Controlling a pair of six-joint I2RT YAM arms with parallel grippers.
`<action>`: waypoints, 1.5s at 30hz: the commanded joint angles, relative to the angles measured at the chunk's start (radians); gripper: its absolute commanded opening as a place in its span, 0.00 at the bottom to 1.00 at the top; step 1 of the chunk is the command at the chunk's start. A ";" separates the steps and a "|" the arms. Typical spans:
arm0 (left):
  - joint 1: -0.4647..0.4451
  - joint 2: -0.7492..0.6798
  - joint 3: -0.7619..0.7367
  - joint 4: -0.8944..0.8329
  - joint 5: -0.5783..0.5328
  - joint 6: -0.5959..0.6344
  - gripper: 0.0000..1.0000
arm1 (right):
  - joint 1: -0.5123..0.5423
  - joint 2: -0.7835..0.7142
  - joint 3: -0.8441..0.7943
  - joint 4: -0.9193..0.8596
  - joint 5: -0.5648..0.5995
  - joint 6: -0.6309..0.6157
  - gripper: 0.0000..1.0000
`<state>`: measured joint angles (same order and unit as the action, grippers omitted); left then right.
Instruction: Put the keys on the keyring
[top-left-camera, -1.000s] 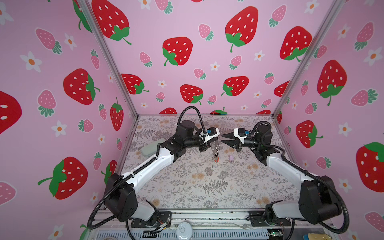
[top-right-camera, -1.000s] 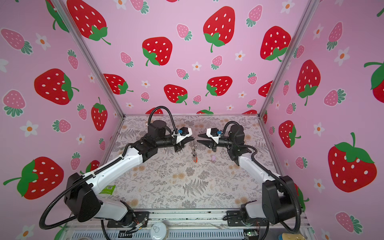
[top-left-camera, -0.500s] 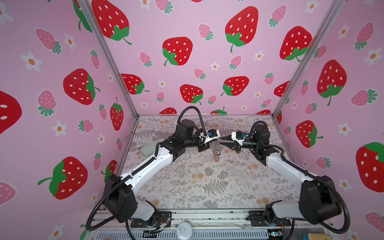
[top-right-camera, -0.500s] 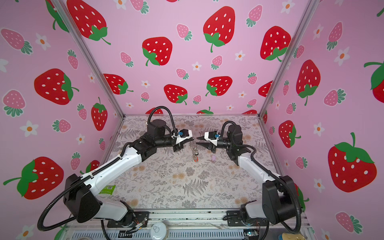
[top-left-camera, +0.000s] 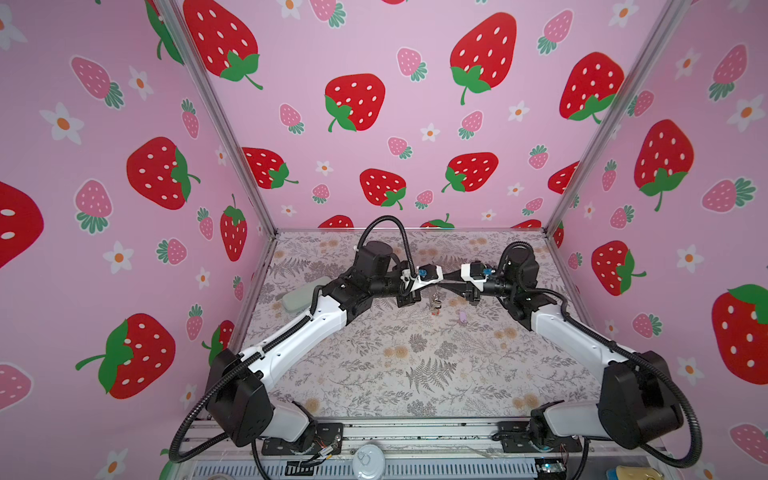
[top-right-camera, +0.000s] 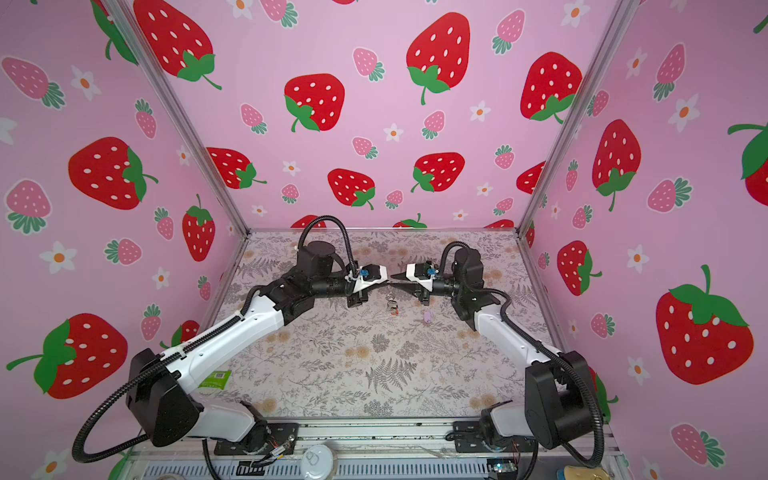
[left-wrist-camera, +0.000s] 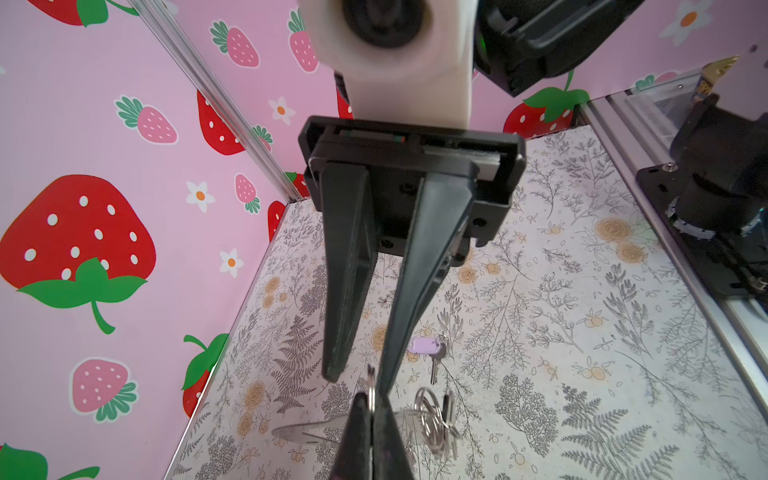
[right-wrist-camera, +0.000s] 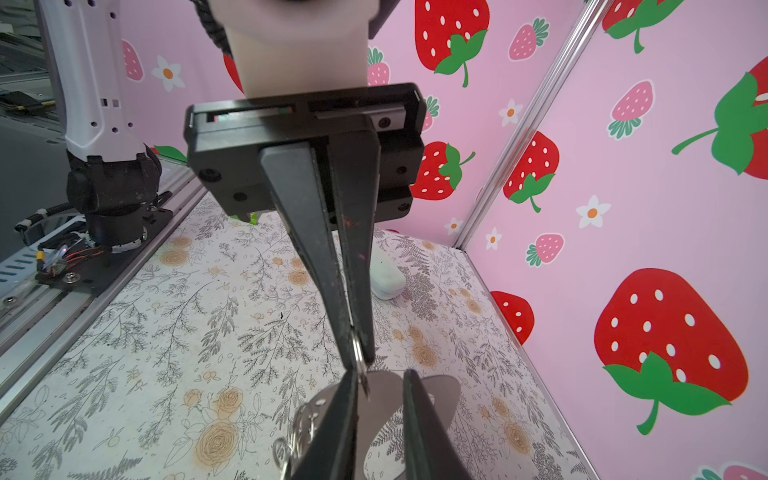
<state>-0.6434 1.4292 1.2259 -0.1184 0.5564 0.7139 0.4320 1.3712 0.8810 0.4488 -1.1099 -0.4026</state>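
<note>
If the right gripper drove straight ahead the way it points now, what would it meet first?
Likely the thin silvery metal ring pinched by the shut left gripper, right at the mouth of the open right gripper; depth is unclear.

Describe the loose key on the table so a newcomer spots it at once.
Start at the floral table; a bunch of keys hangs above its middle. Right of the bunch in both top views, one small key lies alone, the only one with a lilac tag.
</note>
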 joint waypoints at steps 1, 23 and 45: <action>-0.012 -0.039 0.046 0.012 0.006 0.039 0.01 | 0.010 -0.011 0.026 -0.032 -0.011 -0.065 0.19; -0.018 -0.026 0.060 0.014 -0.006 0.057 0.02 | 0.010 -0.031 0.032 -0.063 -0.027 -0.127 0.15; -0.019 -0.009 0.073 -0.011 -0.021 0.082 0.02 | -0.009 -0.039 0.039 -0.052 -0.076 -0.128 0.16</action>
<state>-0.6575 1.4155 1.2430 -0.1368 0.5304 0.7654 0.4271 1.3548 0.8967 0.3954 -1.1381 -0.4992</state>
